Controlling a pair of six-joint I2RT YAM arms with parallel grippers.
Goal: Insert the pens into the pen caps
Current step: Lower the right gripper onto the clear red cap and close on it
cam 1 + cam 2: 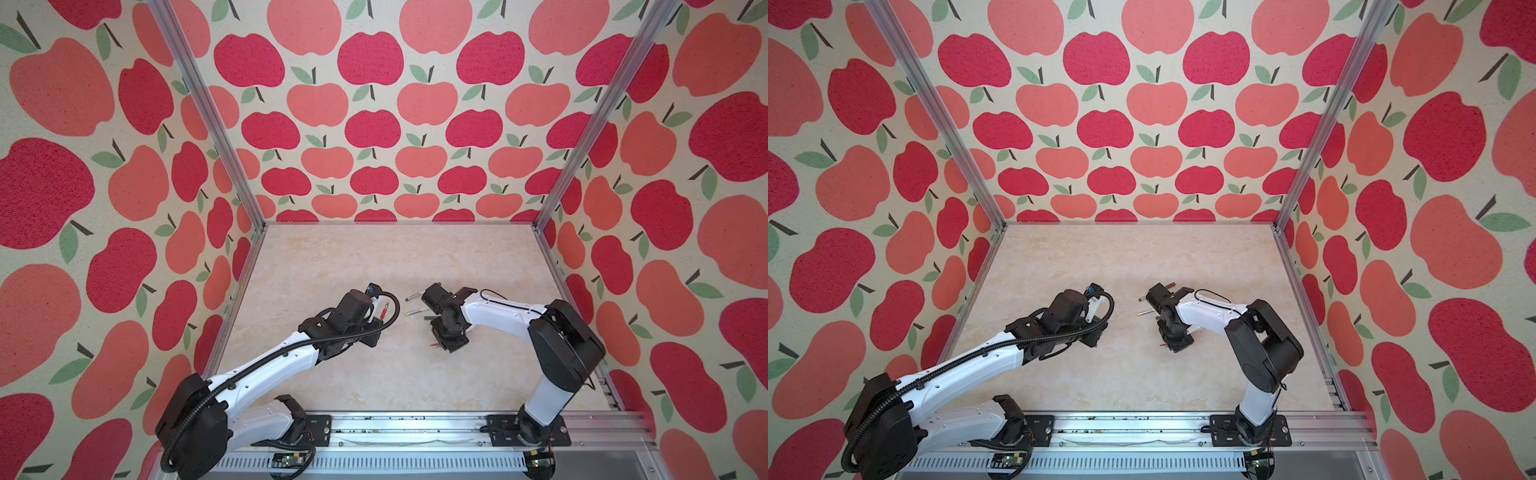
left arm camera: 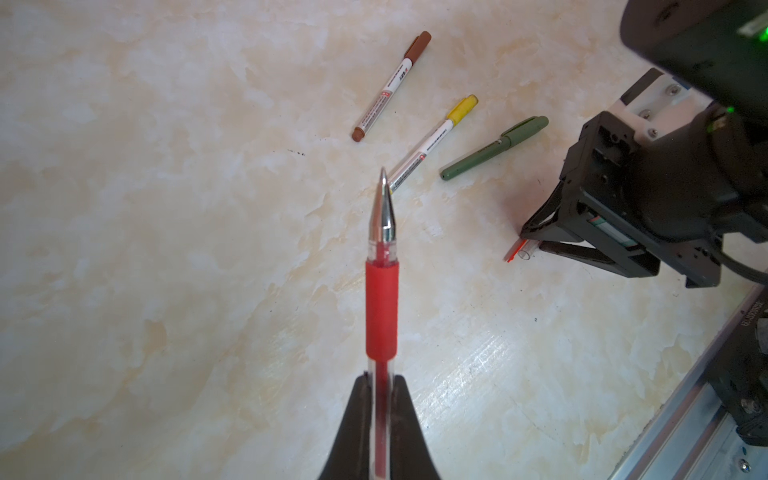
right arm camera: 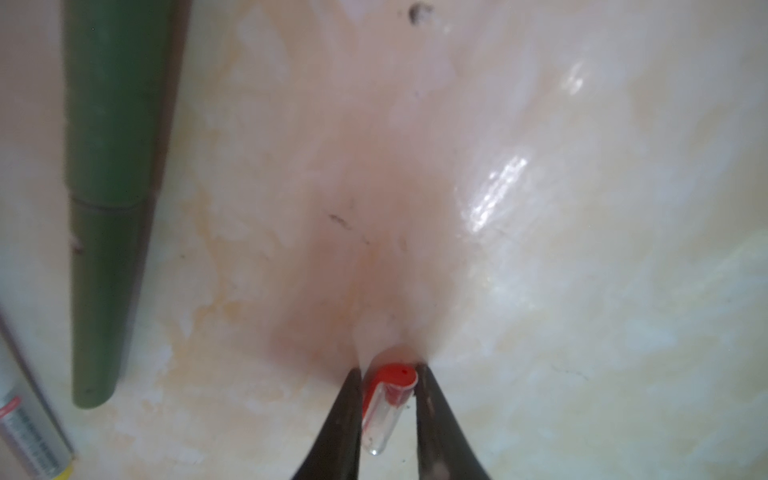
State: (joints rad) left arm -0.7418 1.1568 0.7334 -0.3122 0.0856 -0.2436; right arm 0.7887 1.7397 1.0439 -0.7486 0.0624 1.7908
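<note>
My left gripper (image 2: 381,376) is shut on the clear red pen (image 2: 381,307), whose silver tip points out ahead over the table; the pen also shows in a top view (image 1: 384,309). My right gripper (image 3: 388,374) is down at the table, and both fingers touch the red pen cap (image 3: 386,399) lying between them. The same cap (image 2: 517,249) is visible in the left wrist view. A brown-capped pen (image 2: 390,85), a yellow-capped pen (image 2: 432,141) and a dark green pen (image 2: 494,147) with its cap on lie side by side behind the right gripper.
The marbled table (image 1: 374,257) is walled on three sides by apple-print panels. An aluminium rail (image 1: 407,428) with both arm bases runs along the front edge. The green pen (image 3: 108,199) lies close beside the right gripper.
</note>
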